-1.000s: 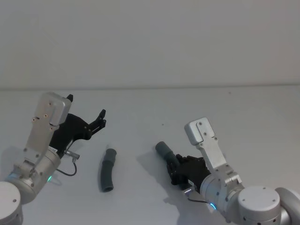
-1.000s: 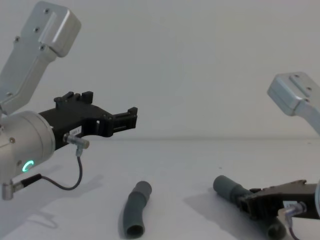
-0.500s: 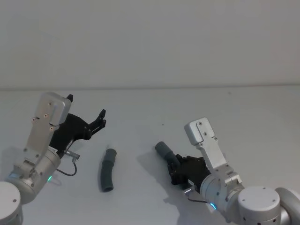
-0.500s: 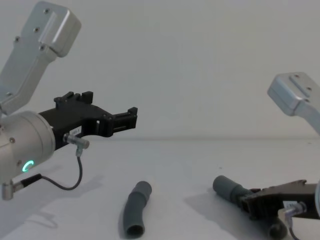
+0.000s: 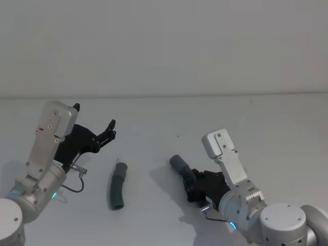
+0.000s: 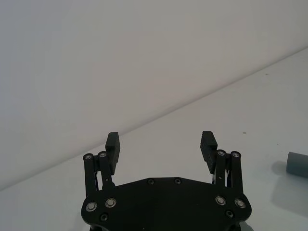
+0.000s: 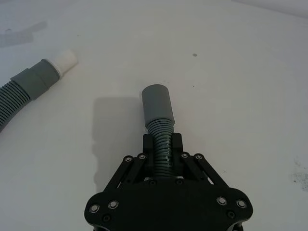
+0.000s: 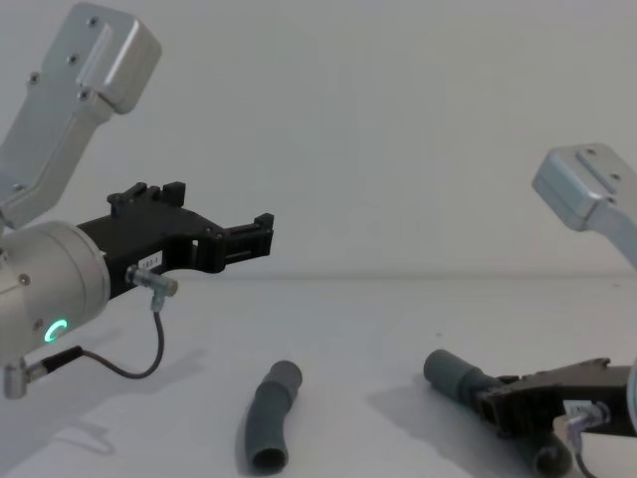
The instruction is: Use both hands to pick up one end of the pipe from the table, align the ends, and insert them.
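Black angular right gripper [image 8: 500, 410]: is holding still over the matte white table [image 8: 378, 319] in the chest view, its fingers [image 7: 176, 142] pressing closed on the ribbed stretch of the dark grey corrugated hose piece [image 7: 161, 129].
Hose piece's rear end [image 8: 549, 460]: is staying still, behind the gripper.
Smooth socket cuff [image 8: 446, 370]: is staying still as well.
Scale of change: is amounting to very little over the last second.

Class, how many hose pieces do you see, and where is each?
2. One hose piece lies loose on the table near the open left gripper; the other is clamped in the right gripper.
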`<state>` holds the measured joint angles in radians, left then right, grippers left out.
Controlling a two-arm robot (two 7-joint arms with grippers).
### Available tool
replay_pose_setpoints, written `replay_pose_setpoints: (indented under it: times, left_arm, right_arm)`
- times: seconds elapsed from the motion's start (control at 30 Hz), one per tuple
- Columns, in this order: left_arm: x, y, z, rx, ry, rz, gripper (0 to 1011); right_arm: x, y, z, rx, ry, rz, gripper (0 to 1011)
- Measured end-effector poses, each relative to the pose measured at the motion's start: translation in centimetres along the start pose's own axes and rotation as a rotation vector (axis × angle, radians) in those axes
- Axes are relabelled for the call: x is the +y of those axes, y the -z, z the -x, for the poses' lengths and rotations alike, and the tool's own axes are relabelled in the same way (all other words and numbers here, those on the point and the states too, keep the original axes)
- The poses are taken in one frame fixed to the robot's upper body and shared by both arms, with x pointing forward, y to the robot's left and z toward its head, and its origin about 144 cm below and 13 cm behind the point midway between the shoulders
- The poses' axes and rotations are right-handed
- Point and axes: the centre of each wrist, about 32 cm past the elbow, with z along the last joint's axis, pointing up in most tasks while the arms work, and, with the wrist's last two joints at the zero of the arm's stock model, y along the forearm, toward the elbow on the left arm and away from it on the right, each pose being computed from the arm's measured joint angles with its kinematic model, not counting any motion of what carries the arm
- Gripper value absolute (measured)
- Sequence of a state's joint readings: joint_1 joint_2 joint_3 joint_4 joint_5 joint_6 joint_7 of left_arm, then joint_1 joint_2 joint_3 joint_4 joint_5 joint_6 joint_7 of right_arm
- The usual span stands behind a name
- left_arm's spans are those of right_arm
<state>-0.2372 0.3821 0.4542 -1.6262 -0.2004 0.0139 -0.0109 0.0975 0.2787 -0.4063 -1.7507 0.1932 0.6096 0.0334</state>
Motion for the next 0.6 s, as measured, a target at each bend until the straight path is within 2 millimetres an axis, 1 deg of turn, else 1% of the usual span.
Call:
replay_pose_setpoints:
  times: [0.33,0.53,0.6]
  left_arm:
    - [0.0,-0.2,0.0,-0.006,-0.007,-0.003,1001]
    - [0.0,-1.1,-0.1,-0.009,-0.024,-0.020,1001]
    - [0.0,-1.9,-0.2,-0.007,-0.032,-0.042,1001]
  right_arm:
    - [0.0,0.0,0.0,0.000,0.000,0.000,194]
    - [0.0,0.0,0.0,0.000,0.000,0.000,194]
    - [0.0,0.0,0.0,0.000,0.000,0.000,194]
